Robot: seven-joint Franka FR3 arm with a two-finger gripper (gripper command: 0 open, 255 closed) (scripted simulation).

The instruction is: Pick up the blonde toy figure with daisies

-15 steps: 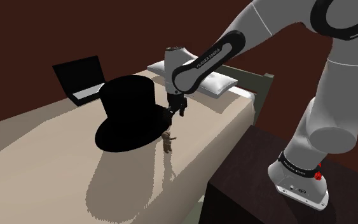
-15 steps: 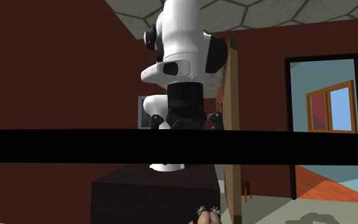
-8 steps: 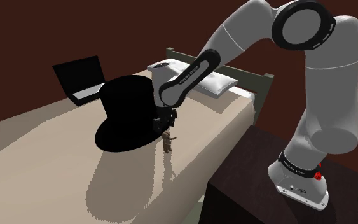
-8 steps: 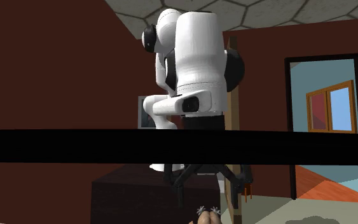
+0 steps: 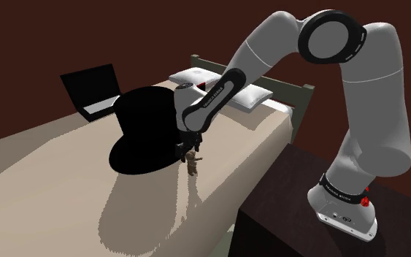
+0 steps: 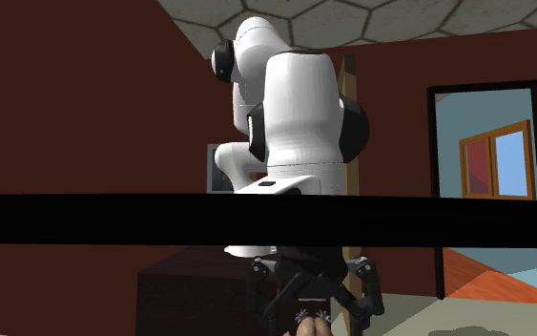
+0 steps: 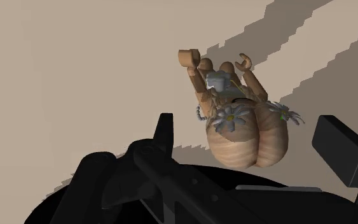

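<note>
The toy figure (image 5: 193,166) stands small on the beige bed (image 5: 65,182), just beside the brim of a big black top hat (image 5: 149,125). In the wrist view the toy figure (image 7: 244,130) has blonde hair with grey-white daisies and raised brown arms. My gripper (image 5: 188,152) hangs directly over it, open. Its two fingers (image 7: 165,130) stand wide on either side of the figure's head without touching it. From the second exterior view the gripper (image 6: 320,307) straddles the top of the figure (image 6: 308,328) at the lower edge.
A black laptop (image 5: 94,91) lies open behind the hat. White pillows (image 5: 249,95) rest by the headboard (image 5: 287,82). The dark stand (image 5: 306,212) sits at lower right. A wide black band (image 6: 113,218) crosses the second exterior view; a doorway (image 6: 490,181) is at its right.
The arm has bent down and the gripper has dropped from above the hat's brim to the figure. Its open fingers now sit around the figure's head.
</note>
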